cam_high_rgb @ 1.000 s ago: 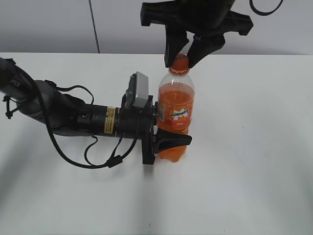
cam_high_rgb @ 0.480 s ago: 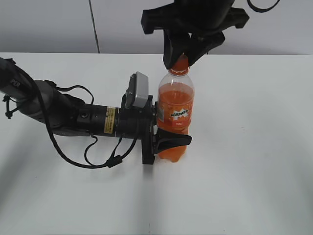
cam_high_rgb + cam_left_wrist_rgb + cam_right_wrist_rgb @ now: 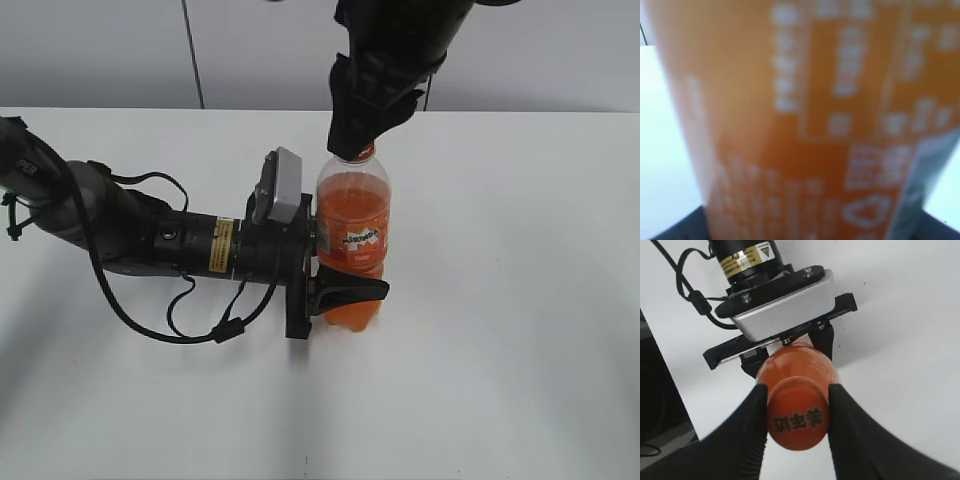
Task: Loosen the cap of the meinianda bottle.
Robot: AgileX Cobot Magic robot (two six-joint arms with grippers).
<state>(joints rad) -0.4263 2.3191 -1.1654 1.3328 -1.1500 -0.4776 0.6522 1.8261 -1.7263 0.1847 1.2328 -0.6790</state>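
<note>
On a white table (image 3: 520, 300), the left gripper (image 3: 335, 290), reaching in from nine o'clock, clamps the lower body of the upright meinianda bottle (image 3: 352, 235) near the table's centre. At the bottle's twelve o'clock, the right gripper (image 3: 797, 417) descends from above, its black fingers (image 3: 752, 432) pinching the orange cap (image 3: 797, 415) on both sides.

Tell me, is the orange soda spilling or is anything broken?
Nothing stands out. The meinianda bottle stands upright on the table, dry around its base. The left gripper clamps its lower body, and the right gripper pinches the cap, which looks undamaged.
</note>
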